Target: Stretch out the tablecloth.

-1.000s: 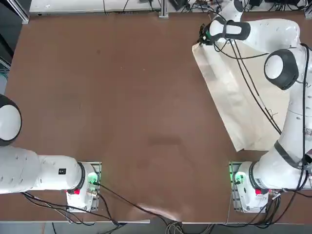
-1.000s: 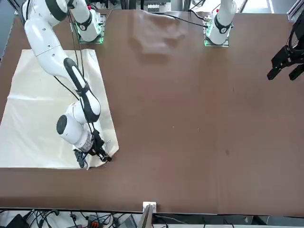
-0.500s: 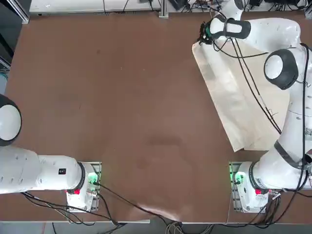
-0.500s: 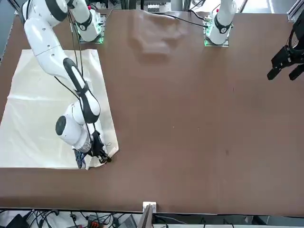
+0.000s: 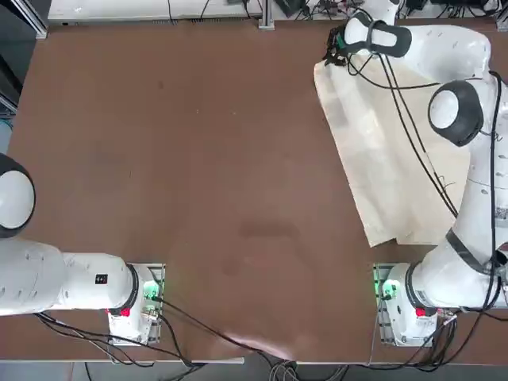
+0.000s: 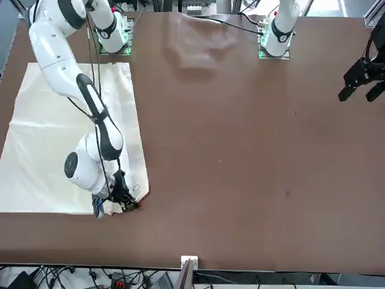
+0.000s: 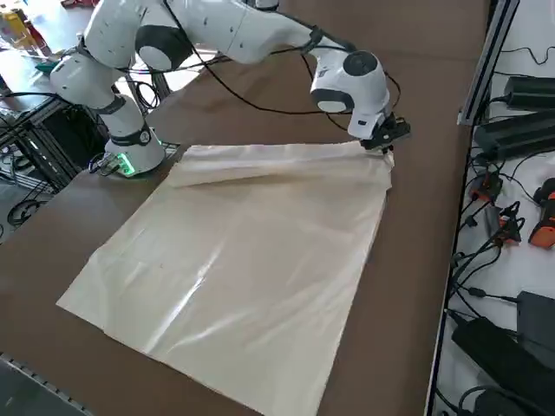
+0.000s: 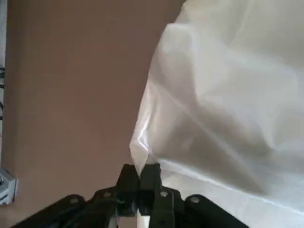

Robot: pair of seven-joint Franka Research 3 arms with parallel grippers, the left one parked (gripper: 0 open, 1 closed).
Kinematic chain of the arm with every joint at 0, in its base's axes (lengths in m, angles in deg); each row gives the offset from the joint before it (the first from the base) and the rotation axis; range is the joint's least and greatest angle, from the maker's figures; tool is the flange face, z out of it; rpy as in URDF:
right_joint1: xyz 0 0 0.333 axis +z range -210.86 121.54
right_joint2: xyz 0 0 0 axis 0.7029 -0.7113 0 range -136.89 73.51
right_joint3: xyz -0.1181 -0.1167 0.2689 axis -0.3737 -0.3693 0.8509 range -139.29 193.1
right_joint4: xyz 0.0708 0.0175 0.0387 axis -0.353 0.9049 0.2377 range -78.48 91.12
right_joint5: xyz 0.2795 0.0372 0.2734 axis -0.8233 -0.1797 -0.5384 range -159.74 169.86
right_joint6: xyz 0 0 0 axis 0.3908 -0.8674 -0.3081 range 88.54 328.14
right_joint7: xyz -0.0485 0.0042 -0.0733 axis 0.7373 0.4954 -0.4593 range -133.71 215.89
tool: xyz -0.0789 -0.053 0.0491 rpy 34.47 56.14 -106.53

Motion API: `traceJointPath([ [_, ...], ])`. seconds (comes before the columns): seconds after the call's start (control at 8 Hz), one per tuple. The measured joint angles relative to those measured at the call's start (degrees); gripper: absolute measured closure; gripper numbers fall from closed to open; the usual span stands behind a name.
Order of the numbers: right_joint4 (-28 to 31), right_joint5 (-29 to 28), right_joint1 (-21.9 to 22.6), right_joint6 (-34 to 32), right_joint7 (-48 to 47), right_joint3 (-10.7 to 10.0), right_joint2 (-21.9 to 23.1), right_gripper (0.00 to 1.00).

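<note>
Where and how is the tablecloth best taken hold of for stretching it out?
Probably by the far corner, where the right gripper already pinches the tablecloth, coming from above: thin, limp fabric lying flat offers only its edge, and this corner's loose fold fits between narrow fingers.

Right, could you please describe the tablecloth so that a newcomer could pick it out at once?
On the broad brown table, look to the side of the working white right arm. There, the black right pincer is closed on a corner of a large cream fabric sheet. Its pale, softly creased surface sets it apart from the smooth brown tabletop around it.
</note>
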Motion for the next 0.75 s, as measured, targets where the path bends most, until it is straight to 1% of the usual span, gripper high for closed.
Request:
traceJointPath([
  [0.38, -2.4, 0.0, 1.4, 0.0, -4.4, 0.0, -2.0, 0.98],
  [0.75, -6.1, -0.1, 2.6, 0.0, -9.9, 0.0, -4.0, 0.98],
])
